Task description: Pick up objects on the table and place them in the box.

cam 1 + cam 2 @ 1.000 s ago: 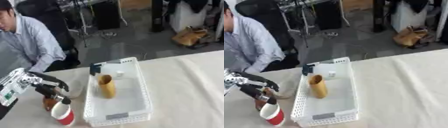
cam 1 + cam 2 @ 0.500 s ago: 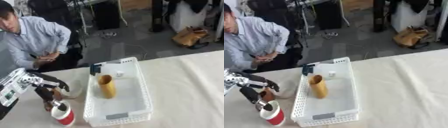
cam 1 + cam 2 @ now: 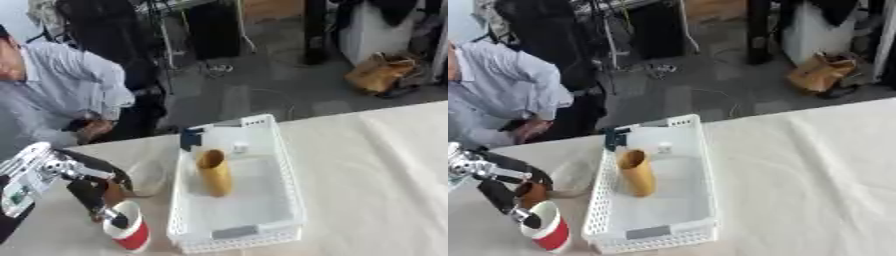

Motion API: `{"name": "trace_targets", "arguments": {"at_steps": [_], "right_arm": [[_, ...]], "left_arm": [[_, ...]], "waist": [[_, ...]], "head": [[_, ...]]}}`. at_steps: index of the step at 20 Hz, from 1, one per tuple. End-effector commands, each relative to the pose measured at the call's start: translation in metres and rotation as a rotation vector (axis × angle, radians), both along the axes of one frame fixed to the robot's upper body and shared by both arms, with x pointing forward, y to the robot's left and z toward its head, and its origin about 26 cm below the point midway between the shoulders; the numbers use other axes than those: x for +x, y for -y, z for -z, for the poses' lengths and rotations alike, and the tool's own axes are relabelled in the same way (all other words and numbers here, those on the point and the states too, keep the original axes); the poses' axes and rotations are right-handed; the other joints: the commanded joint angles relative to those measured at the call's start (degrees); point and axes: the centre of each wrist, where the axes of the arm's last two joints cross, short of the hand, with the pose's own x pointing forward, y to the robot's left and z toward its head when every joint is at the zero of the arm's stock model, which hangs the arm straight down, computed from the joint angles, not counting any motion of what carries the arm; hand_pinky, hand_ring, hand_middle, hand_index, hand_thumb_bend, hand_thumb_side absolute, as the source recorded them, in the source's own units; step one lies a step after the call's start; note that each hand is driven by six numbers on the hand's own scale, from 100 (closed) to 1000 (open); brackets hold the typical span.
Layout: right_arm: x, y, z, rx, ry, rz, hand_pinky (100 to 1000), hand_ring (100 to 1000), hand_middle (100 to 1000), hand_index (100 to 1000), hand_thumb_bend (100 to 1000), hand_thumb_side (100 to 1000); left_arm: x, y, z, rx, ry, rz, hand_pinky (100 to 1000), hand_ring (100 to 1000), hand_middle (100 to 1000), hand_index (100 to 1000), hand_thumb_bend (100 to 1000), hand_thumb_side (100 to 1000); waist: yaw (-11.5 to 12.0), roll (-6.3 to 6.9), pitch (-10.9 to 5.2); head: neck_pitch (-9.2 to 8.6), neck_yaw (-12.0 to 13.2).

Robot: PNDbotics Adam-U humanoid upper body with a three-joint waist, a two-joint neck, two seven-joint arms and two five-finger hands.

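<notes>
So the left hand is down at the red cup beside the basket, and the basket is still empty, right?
Not empty. The left eye view shows a tan cylinder standing inside the white basket, with a small white thing near its far end. The rest holds: the left hand is at the red cup beside the basket.

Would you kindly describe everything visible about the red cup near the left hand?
The red cup stands upright on the table, just left of the white basket's near corner. Its body is red with a white rim and white inside; the material looks like paper or plastic. The left hand reaches down at its rim, dark fingers at or just inside the opening.
</notes>
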Motion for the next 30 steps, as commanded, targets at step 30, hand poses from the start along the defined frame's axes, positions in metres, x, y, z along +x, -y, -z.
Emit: {"name": "trace_targets", "arguments": {"at_steps": [30], "right_arm": [[-0.002, 0.0, -0.008, 0.002, 0.053, -0.005, 607, 603, 454, 483, 100, 782]], "left_arm": [[-0.008, 0.0, -0.007, -0.104, 0.017, 0.006, 1000, 1000, 1000, 1000, 1000, 905]], "waist": [[0.2, -1.06, -1.09]], "head": [[-0.11, 0.2]]}}
